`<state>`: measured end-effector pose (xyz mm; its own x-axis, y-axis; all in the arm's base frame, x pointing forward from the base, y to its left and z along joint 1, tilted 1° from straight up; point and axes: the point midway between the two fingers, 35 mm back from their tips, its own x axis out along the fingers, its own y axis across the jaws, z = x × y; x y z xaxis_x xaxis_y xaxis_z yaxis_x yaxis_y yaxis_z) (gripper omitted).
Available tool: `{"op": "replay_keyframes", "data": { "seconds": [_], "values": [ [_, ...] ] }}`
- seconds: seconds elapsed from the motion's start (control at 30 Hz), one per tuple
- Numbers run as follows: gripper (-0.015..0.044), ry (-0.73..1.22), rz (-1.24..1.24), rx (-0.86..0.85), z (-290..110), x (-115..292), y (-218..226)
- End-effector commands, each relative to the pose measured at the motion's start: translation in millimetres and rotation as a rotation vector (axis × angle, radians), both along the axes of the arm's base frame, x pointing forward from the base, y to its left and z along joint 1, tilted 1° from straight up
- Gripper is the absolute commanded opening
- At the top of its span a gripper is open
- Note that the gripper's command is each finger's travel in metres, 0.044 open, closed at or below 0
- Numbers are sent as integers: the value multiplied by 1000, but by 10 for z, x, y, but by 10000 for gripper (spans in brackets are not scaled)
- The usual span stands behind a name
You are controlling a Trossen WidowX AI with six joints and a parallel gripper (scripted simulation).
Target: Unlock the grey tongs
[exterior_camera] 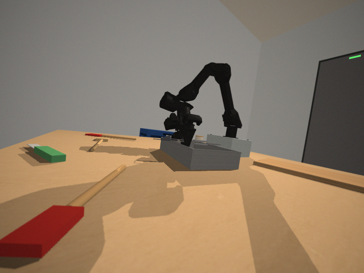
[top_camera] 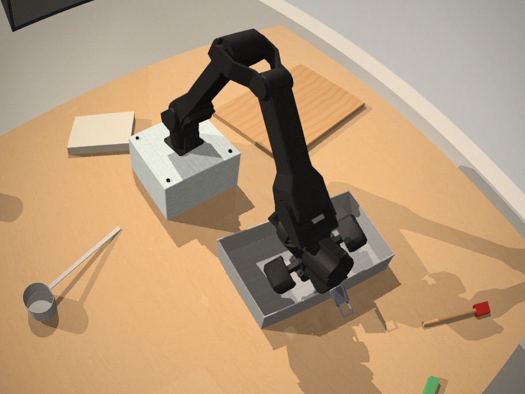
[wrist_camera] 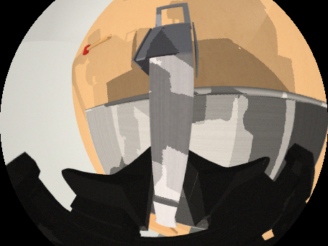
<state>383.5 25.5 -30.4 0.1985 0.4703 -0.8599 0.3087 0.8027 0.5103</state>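
Note:
The grey tongs lie across the roasting tin, about level with its rim in the exterior view. Their dark hinge end and wire loop stick out past the front wall. Their arms lie close together. My gripper points down over the tin, with its fingers shut on the two sides of the tongs' arms. In the top view the fingertips are hidden under the wrist. The wooden board lies behind the tin, beside the robot's base.
A red-headed tool and a green block lie beyond the tin. A round pot with a long handle is at the left. A cream block lies by the robot's pale pedestal. A blue object stands farther off.

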Motion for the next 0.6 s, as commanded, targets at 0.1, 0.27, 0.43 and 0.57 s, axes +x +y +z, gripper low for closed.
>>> {"op": "replay_keyframes", "data": {
  "seconds": [0.1, 0.27, 0.43, 0.57],
  "values": [
    [-82, -1, 1, 1, 6, 3, 0],
    [-150, -1, -1, 0, 263, 21, -4],
    [-150, 1, -4, -1, 771, -8, -4],
    [-150, 1, -4, -1, 771, -8, -4]
  ]
}}
